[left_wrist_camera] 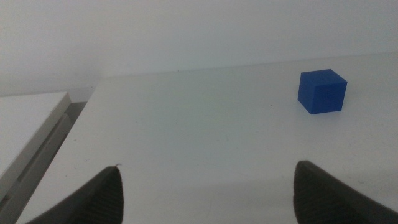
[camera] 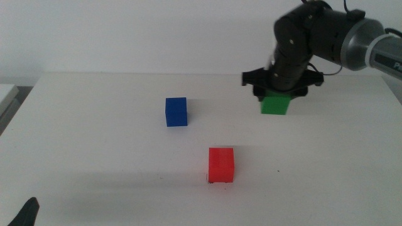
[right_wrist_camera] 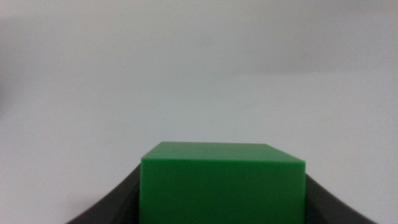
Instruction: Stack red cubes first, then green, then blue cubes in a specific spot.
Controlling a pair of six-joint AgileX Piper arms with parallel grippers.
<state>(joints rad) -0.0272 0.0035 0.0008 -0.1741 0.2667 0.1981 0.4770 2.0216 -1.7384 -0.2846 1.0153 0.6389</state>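
Observation:
The red cube [camera: 221, 164] sits on the white table near the front middle, over small black marks [camera: 224, 184] at its base. The blue cube [camera: 176, 112] sits left of centre and also shows in the left wrist view [left_wrist_camera: 321, 91]. My right gripper [camera: 280, 94] is shut on the green cube [camera: 276, 103] at the back right; the cube is held clear of the table. The green cube [right_wrist_camera: 222, 183] fills the space between the right jaws. My left gripper [left_wrist_camera: 205, 193] is open and empty, waiting at the front left corner [camera: 25, 213].
A small black mark [camera: 279, 171] lies on the table right of the red cube. The table's left edge [left_wrist_camera: 81, 124] drops to a lower white ledge [left_wrist_camera: 31, 130]. A white wall stands behind the table.

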